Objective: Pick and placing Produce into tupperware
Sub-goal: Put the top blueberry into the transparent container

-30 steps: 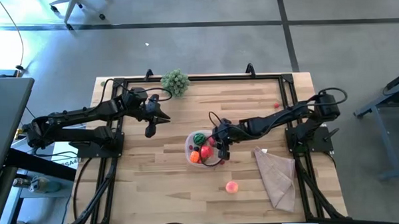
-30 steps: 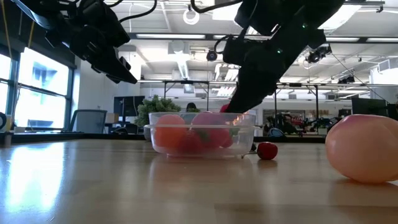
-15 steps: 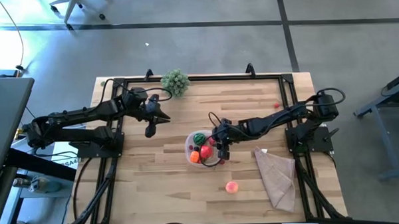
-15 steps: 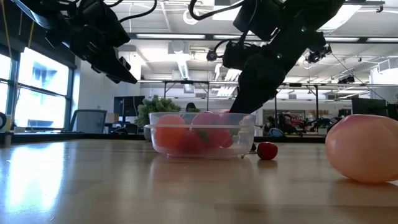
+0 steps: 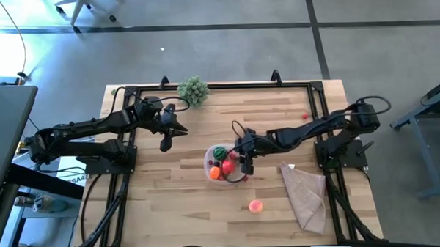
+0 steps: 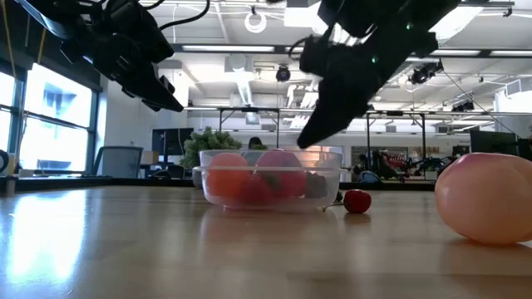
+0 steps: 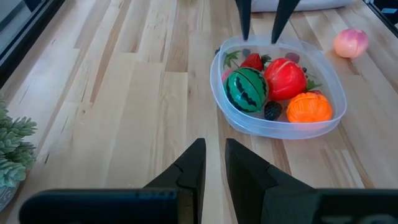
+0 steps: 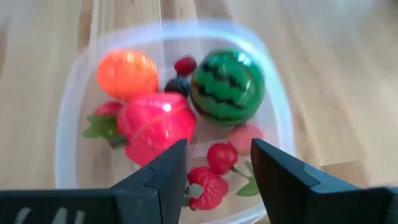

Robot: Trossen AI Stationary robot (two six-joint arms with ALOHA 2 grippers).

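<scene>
The clear round tupperware [image 5: 207, 163] [image 7: 231, 112] [image 8: 66, 130] sits mid-table. It holds a green melon ball [image 8: 227, 87], an orange [image 8: 127, 73], a red fruit [image 8: 155, 124], strawberries and small berries. My right gripper [image 5: 244, 165] [image 6: 304, 141] [image 8: 219, 163] hangs open and empty just above the container's right rim. A pink peach [image 5: 256, 206] [image 6: 490, 198] lies on the table nearer the front. A small red cherry [image 5: 305, 116] [image 6: 357, 201] lies far right. My left gripper [image 5: 166, 145] [image 7: 214, 155] waits shut above bare wood to the tupperware's left.
A tan cloth [image 5: 305, 194] lies right of the peach. A bushy grey-green plant [image 5: 193, 89] [image 7: 12, 149] stands at the far edge. A black frame [image 5: 219, 86] runs round the table. Bare wood shows at the front left.
My right gripper rose slightly over the tupperware. The tupperware and the produce on the table have stayed where they were.
</scene>
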